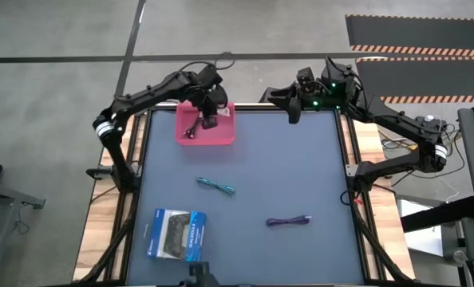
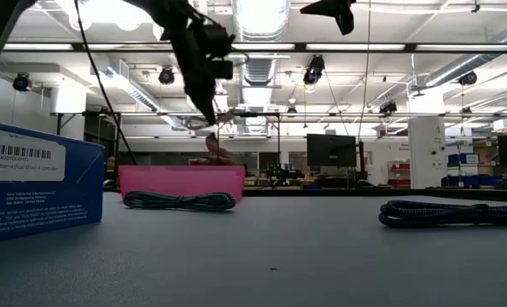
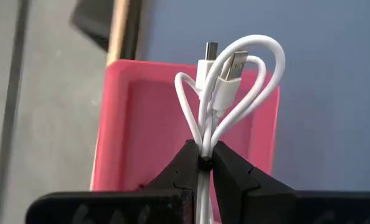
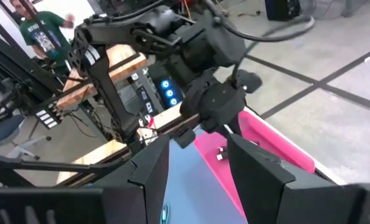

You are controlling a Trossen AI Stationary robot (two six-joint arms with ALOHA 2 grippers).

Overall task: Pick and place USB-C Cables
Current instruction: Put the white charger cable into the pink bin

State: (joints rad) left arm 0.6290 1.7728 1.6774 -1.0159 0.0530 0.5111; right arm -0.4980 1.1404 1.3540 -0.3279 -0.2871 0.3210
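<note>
My left gripper (image 3: 203, 160) is shut on the white USB-C cable (image 3: 230, 79) and hovers over the pink tray (image 3: 130, 127) at the table's far left (image 1: 207, 119). The teal cable (image 1: 216, 186) lies loose on the mat near the middle. The dark purple cable (image 1: 289, 222) lies toward the near right. A small dark thing (image 1: 192, 132) sits in the tray; whether it is the black cable I cannot tell. My right gripper (image 4: 197, 177) is open and waits above the table's far edge (image 1: 294, 112). My left gripper pinches the bundled white cable between its two fingers, across several strands (image 3: 203, 144) just below the loops. The fingers come from above, pointing down. The loops and both plugs (image 3: 225, 74) stick out past the fingertips. The cable is lifted clear above the pink tray.
A blue-and-white boxed game controller (image 1: 176, 233) lies at the table's near left and fills the low view's left side (image 2: 32, 183). Bare grey mat (image 1: 301, 167) lies between the tray and the loose cables. A person (image 4: 45, 34) stands in the room beyond the table.
</note>
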